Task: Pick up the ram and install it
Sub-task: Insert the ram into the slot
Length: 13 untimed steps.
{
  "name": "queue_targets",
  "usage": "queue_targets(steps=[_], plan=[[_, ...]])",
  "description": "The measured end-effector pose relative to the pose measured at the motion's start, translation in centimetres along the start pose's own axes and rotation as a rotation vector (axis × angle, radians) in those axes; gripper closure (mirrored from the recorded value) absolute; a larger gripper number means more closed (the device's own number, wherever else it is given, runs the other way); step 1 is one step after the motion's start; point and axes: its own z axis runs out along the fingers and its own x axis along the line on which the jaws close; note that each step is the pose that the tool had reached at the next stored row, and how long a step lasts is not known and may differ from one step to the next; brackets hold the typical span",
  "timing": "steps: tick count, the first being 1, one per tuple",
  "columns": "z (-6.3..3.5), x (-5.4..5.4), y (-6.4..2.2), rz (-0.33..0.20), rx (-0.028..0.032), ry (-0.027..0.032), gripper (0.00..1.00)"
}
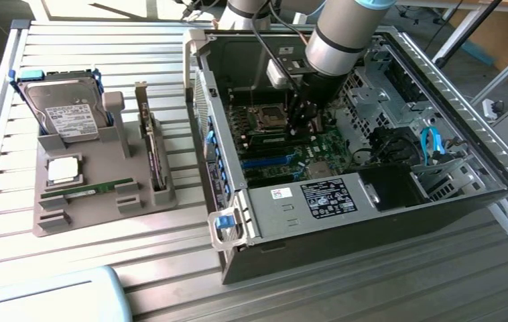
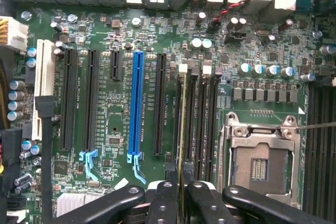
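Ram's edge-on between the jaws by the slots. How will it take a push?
The ram looks thin and board-like, so it is probably stiff lengthwise but liable to crack if pushed sideways. It seems light. The jaws pinch only a short stretch, so it may tilt or slip if it meets the slots off-square.

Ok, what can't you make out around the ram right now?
- Wrist view: the ram is edge-on, so how deep it sits in its slot is unclear.
- Wrist view: the hand is cut off by the picture's edge.
- Exterior view: the arm stands in front of that slot.
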Motion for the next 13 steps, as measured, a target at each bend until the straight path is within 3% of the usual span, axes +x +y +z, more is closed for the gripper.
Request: queue_targets(steps=[13], plan=[[0.22,-0.01,-0.02,0.008,0.0002,-0.0004,0.86]])
